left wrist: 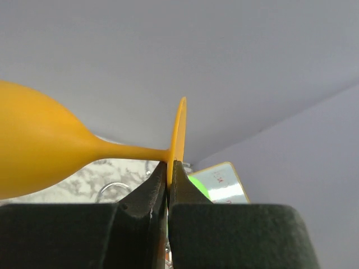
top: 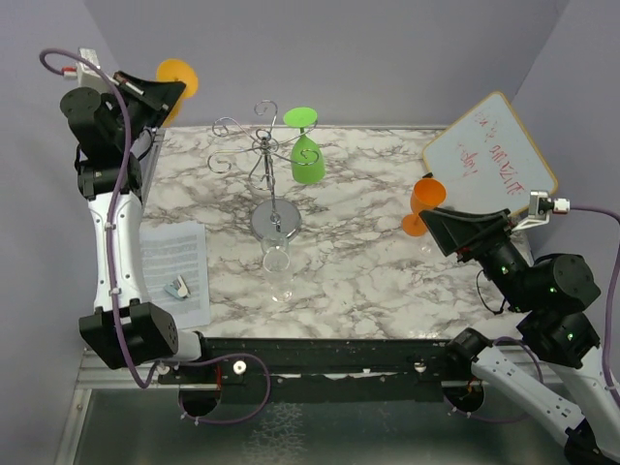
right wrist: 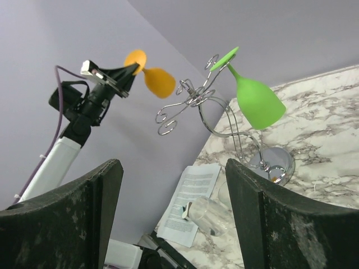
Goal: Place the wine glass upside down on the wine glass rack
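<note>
My left gripper is shut on the foot of a yellow-orange wine glass, held high at the far left, left of the rack. In the left wrist view the pads pinch the foot's edge, and the glass lies sideways with its bowl to the left. The silver wire rack stands at mid-table on a round chrome base. A green glass hangs upside down on it. My right gripper is open and empty, high at the right, facing the rack.
A clear glass stands upright in front of the rack base. An orange glass stands just behind my right gripper. A whiteboard leans at the back right. A printed sheet with a small object lies at the left.
</note>
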`<state>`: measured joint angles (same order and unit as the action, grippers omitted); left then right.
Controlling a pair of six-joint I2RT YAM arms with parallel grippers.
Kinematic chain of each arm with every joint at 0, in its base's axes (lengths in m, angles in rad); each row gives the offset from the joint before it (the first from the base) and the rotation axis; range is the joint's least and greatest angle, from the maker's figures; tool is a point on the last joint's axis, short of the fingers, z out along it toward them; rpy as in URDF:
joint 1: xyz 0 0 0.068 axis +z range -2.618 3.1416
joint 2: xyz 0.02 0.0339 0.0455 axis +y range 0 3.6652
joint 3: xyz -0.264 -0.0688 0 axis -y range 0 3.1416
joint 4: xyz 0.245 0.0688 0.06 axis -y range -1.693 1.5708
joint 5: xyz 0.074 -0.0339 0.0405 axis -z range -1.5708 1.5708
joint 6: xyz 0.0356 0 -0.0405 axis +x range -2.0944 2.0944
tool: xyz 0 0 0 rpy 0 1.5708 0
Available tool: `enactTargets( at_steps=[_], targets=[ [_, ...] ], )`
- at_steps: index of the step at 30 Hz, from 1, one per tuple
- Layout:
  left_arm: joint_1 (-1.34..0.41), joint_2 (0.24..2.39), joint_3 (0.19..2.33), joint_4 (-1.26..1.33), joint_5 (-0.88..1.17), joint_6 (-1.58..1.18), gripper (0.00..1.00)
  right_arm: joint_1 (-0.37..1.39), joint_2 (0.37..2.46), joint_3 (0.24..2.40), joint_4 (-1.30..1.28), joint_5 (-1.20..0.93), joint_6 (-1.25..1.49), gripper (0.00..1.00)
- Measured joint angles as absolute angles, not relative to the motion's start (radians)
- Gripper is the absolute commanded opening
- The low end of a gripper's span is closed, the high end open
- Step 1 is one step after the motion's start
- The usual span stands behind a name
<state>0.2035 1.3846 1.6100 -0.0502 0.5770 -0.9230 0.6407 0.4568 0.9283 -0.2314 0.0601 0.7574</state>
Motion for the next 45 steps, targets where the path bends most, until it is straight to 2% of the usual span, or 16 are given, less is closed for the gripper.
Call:
enactTargets(
  at_steps=[7, 17, 26, 45],
  targets=[
    [0.280, 1.374, 1.324, -0.037, 0.575, -1.089, 0.00, 0.641, 0.457, 0.928, -0.233, 0.077, 0.758, 0.78],
    [0.279, 1.276, 1.302, -0.103, 0.601, -1.191, 0.00, 0.641, 0.457, 0.928, -0.234, 0.099, 0.762, 0.78],
    [0.279, 1.279, 1.135, 0.054, 0.725, -1.401, 0.00, 0.641, 0.456, 0.895, -0.233, 0.120, 0.768, 0.78],
    [0.222, 1.308, 1.116, 0.236, 0.812, -1.540, 0.00, 0.641, 0.456, 0.862, -0.234, 0.142, 0.801, 0.77]
  ],
)
